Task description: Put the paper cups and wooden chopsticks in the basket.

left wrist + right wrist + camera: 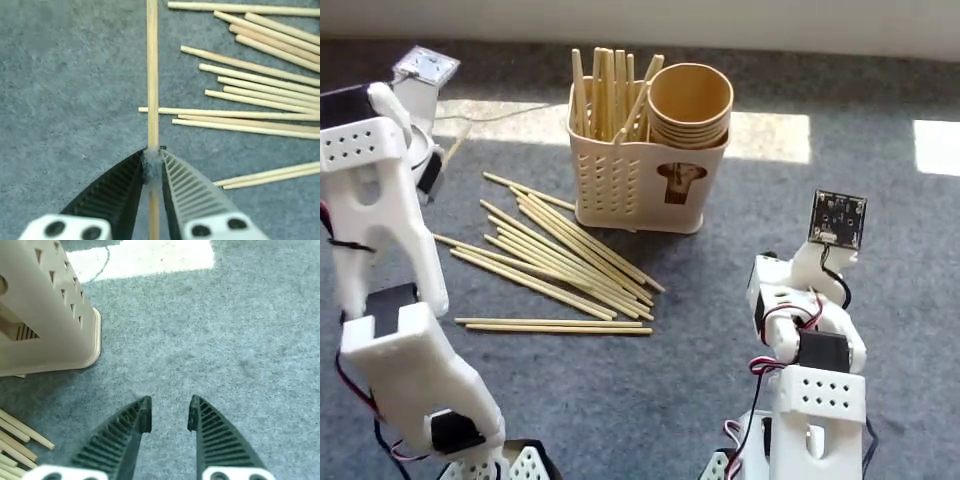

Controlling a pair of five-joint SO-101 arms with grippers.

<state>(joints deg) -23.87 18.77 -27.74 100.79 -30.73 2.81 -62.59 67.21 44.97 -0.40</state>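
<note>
Well left of the basket [620, 195]: left gripper [152, 156], clamped tight on a single chopstick [152, 75] near its middle, with the stick reaching out both ahead of and behind the fingertips. Seemingly raised off the grey tabletop [620, 400], to judge by the way the stick crosses over another lying flat.

Between that gripper and the basket, and running down in front of it: loose chopsticks [560, 262], a fanned pile flat on the tabletop, plus a pair lying apart on the near side.

In the basket itself: a bundle of upright sticks [605, 90] in the left compartment and stacked paper cups [690, 100] in the right one. No cup seen outside it, so likely only the chopstick half left to finish.

Right of the basket: right gripper [169, 415], spread apart, holding nothing, low over bare tabletop with the basket corner [60, 315] near.

Step in hand, as judged: carrying one picked stick to the loose pile. Next move: lower the stick by the loose pile, still left of the basket, then release. Worth watching both ends for a knock against the pile.
</note>
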